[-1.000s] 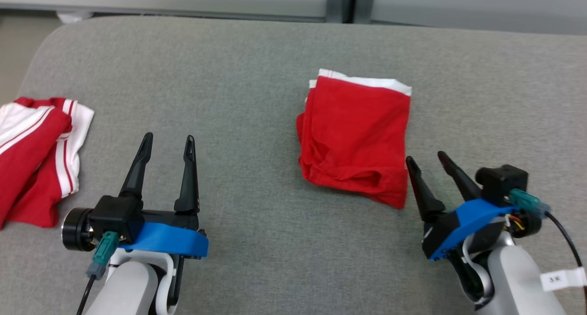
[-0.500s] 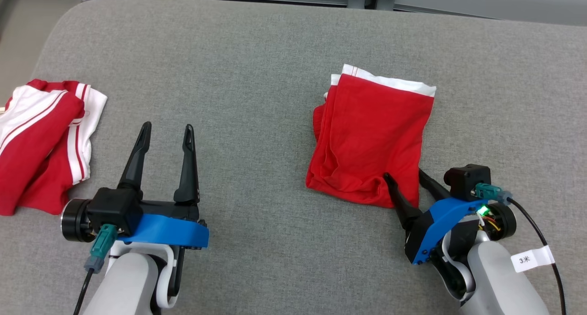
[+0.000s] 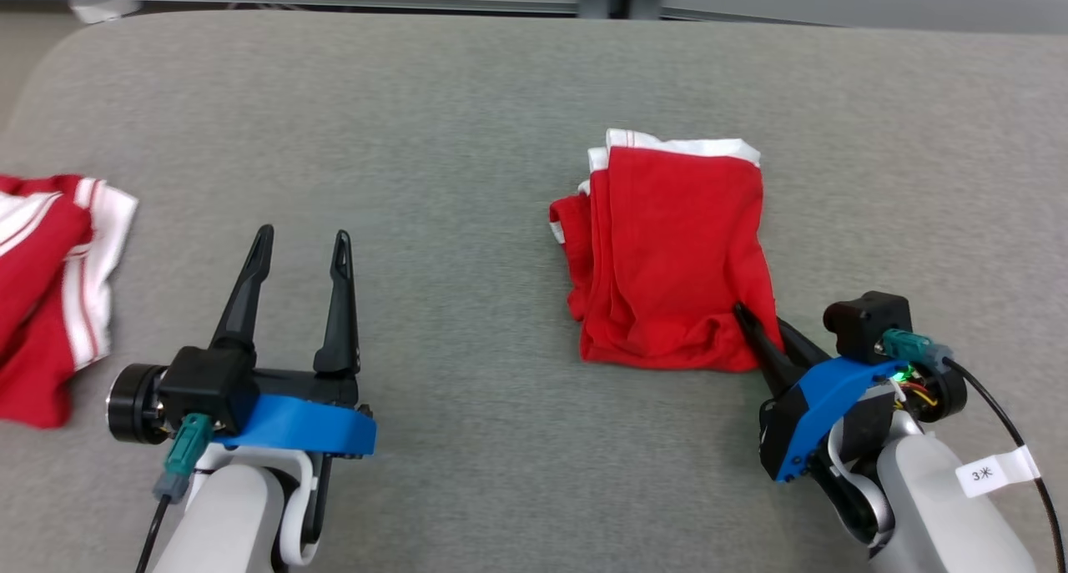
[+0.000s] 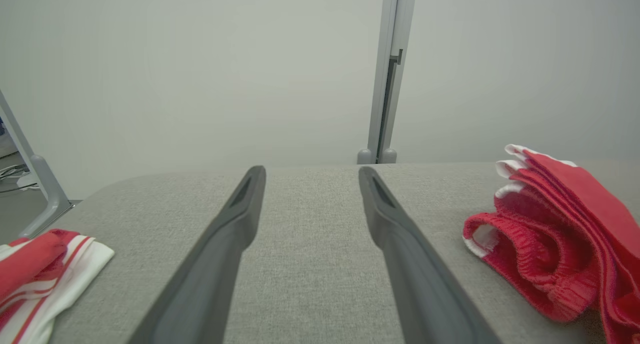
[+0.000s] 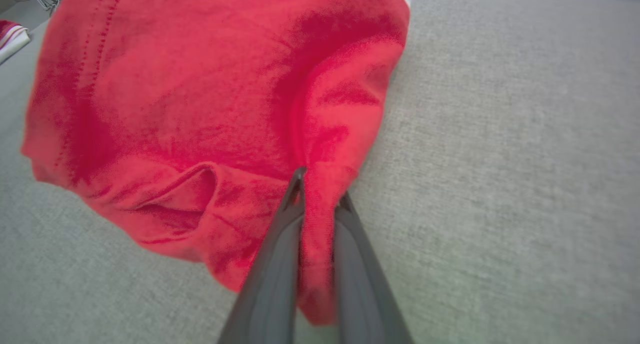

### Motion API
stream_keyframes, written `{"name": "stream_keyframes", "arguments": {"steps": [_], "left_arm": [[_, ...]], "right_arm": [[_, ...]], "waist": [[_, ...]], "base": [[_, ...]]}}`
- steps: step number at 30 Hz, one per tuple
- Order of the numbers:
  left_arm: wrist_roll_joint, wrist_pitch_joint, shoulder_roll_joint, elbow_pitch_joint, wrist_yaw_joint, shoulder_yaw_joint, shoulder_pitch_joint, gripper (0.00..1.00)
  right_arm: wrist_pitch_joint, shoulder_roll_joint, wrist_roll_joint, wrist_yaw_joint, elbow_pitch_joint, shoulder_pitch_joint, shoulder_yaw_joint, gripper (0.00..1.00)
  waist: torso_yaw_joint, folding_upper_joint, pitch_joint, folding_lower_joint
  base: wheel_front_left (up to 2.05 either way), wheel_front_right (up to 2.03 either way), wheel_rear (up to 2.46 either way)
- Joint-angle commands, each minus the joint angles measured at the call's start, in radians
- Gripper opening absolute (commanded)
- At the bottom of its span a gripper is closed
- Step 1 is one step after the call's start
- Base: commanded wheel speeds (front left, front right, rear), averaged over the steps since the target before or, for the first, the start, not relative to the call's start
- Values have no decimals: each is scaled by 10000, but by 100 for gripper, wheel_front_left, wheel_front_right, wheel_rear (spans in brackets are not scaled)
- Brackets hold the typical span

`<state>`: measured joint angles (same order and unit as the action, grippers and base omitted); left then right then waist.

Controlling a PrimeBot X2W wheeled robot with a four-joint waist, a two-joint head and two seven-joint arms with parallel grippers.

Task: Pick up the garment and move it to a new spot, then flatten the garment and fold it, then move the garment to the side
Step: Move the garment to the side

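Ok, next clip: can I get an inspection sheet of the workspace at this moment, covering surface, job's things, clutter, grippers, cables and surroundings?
Surface: grey fabric table top, rounded far corners.
Job's things: red garment with white waistband, folded, right of centre; its near right corner is bunched.
Clutter: striped red-and-white garment, crumpled at the left edge.
Grippers: left gripper open over bare fabric, holding nothing; right gripper with fingers closed on the red garment's near right corner.
Cables: teal plug with black lead at the left wrist; black lead with a white tag at the right wrist.
Surroundings: pale wall panels, grey post behind the table.
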<state>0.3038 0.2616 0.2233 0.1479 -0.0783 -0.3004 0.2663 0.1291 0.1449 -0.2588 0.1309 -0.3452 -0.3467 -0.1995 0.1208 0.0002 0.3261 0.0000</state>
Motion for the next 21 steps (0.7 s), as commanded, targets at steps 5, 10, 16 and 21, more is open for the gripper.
{"name": "stream_keyframes", "arguments": {"steps": [5,10,16,21], "left_arm": [[-158,43,172,-137,62,72,-109,100],[-232,-51,296,-332,139,-50,60,100],[-379,-317,431,-680,206,-248,367,100],[-514,-482,497,-979,273,-424,676,100]], "right_arm": [[-147,731,-414,-2,365,330,-258,0],[-307,1213,-831,-2,255,198,-507,0],[-711,1734,-1045,-2,-150,-748,-741,0],[-986,2446,-772,-2,-1007,-1757,-362,0]], "waist": [[-1249,-2,-136,0],[-2223,-2,-33,0],[-2833,-2,399,0],[-2989,-2,867,0]], "base": [[0,0,0],[0,0,0],[0,0,0],[0,0,0]]}}
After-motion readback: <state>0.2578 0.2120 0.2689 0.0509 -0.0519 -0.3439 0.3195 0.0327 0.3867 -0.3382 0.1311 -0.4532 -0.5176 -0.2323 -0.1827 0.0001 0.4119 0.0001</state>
